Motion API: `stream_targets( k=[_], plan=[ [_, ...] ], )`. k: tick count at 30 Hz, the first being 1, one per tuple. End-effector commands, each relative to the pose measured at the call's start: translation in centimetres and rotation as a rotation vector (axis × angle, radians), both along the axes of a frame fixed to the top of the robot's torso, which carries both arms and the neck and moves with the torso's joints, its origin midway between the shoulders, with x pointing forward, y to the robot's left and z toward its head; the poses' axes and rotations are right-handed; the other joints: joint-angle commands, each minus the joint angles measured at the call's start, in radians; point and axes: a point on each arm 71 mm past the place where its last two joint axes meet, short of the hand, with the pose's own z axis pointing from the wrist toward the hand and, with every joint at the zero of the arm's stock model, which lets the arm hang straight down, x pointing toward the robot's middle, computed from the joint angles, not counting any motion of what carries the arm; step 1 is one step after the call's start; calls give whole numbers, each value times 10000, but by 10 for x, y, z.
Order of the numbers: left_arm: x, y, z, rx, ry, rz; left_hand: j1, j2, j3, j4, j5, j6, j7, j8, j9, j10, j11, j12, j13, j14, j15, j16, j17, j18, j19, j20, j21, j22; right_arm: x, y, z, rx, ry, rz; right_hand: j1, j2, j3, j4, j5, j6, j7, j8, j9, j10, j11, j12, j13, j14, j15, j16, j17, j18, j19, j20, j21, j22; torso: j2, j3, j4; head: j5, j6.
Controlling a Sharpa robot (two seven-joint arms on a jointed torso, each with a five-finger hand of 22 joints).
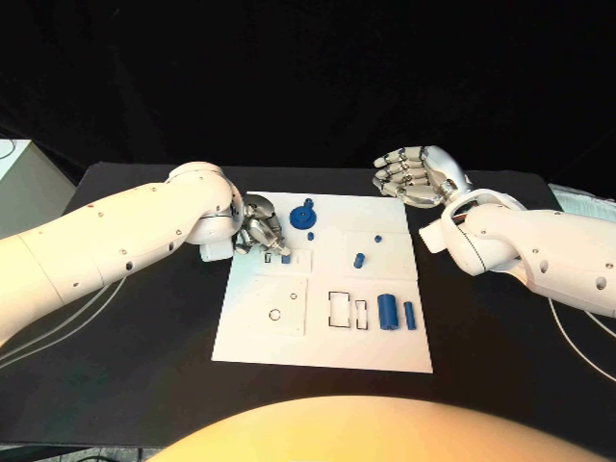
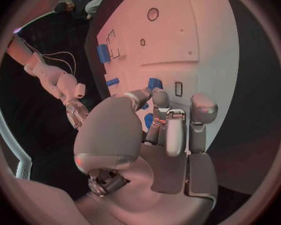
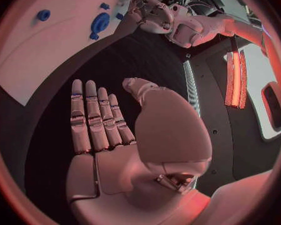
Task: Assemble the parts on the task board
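Note:
The white task board [image 1: 322, 327] lies mid-table. My left hand [image 1: 260, 233] hovers over its far left corner with fingers curled down, tips beside a small blue part [image 1: 285, 258] and a slot. In the left wrist view that part [image 2: 154, 83] lies just past the fingers [image 2: 172, 130]; more blue shows between thumb and fingers, and I cannot tell if it is pinched. A round blue part [image 1: 304, 217] lies right of this hand. My right hand [image 1: 412, 175] is raised past the board's far right corner, fingers straight and holding nothing [image 3: 100, 122].
Loose on the board lie a blue cylinder [image 1: 389, 309], a slim blue piece [image 1: 408, 315] and two small blue pieces [image 1: 360, 259] [image 1: 377, 236]. Rectangular cutouts [image 1: 340, 310] and round holes [image 1: 276, 315] stand empty. A white box [image 1: 3, 183] stands beyond the table's left edge.

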Motion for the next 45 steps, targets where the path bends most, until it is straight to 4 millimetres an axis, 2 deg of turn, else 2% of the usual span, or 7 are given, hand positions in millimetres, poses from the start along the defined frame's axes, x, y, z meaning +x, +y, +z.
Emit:
stream_targets(
  k=[1,35,45],
  plan=[
    [1,2,-2,249,-301,35,102,36,57,-15,21,-19,9,-27,11,80,15,27,16,757,-38,10,1846,-79,2,29,19,9,-1,1,0,28,-37,183,-87,17,-12,-69,36,57,613,-49,-8,48,44,-36,-12,-5,64,-38,-12,126,-74,10,-15,-11,4,1,-5,-3,2],
    [-1,2,3,-196,-365,92,12,171,127,100,5,-17,41,-10,28,70,43,-24,-73,761,-20,14,1855,-79,-4,38,11,-2,-1,1,0,28,2,200,-99,41,-6,-89,41,76,611,-47,-22,59,44,-32,-68,14,64,-64,-56,128,-65,13,-9,-93,9,-7,3,-32,2],
    [-1,0,5,-403,-343,97,10,173,129,102,-1,-21,43,-8,30,63,44,-33,-89,761,-19,13,1854,-79,-6,39,9,-3,-1,1,0,30,10,211,-99,41,-6,-89,41,76,611,-47,-22,59,44,-32,-68,14,64,-64,-56,128,-65,13,-9,-93,1,5,9,-22,2]
  ],
)
